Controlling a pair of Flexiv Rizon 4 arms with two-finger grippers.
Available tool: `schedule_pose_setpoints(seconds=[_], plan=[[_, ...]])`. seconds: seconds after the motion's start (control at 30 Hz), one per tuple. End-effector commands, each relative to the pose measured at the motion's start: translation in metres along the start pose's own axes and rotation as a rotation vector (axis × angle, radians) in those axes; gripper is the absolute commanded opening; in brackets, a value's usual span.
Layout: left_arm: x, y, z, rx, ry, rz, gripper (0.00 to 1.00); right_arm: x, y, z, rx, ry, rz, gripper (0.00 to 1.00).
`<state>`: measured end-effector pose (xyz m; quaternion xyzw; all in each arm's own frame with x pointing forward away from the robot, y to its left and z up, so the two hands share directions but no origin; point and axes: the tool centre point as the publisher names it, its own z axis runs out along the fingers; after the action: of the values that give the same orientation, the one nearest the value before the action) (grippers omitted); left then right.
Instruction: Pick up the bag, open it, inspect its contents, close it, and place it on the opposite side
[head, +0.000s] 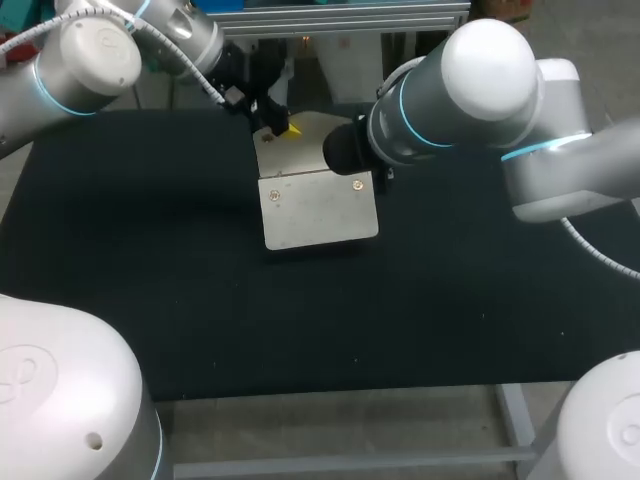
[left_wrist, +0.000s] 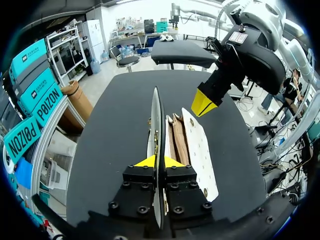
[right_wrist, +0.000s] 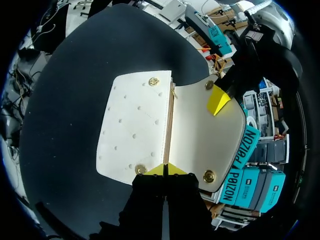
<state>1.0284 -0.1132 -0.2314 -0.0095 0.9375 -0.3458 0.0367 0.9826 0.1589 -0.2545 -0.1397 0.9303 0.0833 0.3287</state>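
Left claw (left_wrist: 159, 161) pinches white bag (left_wrist: 199, 145) over black table (left_wrist: 115, 125).

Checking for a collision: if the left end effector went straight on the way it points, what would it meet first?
The bag: the left end effector grips its white panel edge-on, and that panel runs straight ahead. Beyond lies the table; the right end effector seems off-line.

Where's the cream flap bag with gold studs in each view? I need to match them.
Head view: cream flap bag with gold studs, centre of black table.
Left wrist view: edge-on, flap clamped in left gripper.
Right wrist view: spread open, mouth edge in right gripper.
Shared landmark: left gripper's yellow fingertip on the flap.
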Motion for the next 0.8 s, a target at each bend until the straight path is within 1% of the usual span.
schedule_pose_setpoints(seconds=[0.03, 0.27, 0.53, 0.73, 0.8], plan=[[-0.001, -0.002, 0.000, 0.011, 0.016, 0.004, 0.00, -0.006, 0.007, 0.020, 0.027, -0.016, -0.003, 0.00], [0.004, -0.004, 0.000, 0.027, 0.008, 0.007, 0.00, -0.015, 0.003, 0.039, 0.032, -0.002, 0.015, 0.00], [0.003, -0.001, -0.001, 0.038, -0.002, -0.007, 0.00, -0.023, -0.005, 0.056, 0.024, 0.077, 0.069, 0.00], [0.000, 0.001, 0.000, 0.056, -0.013, -0.037, 0.00, -0.018, -0.001, 0.060, 0.019, 0.111, 0.056, 0.00], [-0.001, 0.002, 0.001, 0.066, -0.035, -0.047, 0.00, -0.015, 0.002, 0.059, 0.021, 0.128, 0.041, 0.00]])
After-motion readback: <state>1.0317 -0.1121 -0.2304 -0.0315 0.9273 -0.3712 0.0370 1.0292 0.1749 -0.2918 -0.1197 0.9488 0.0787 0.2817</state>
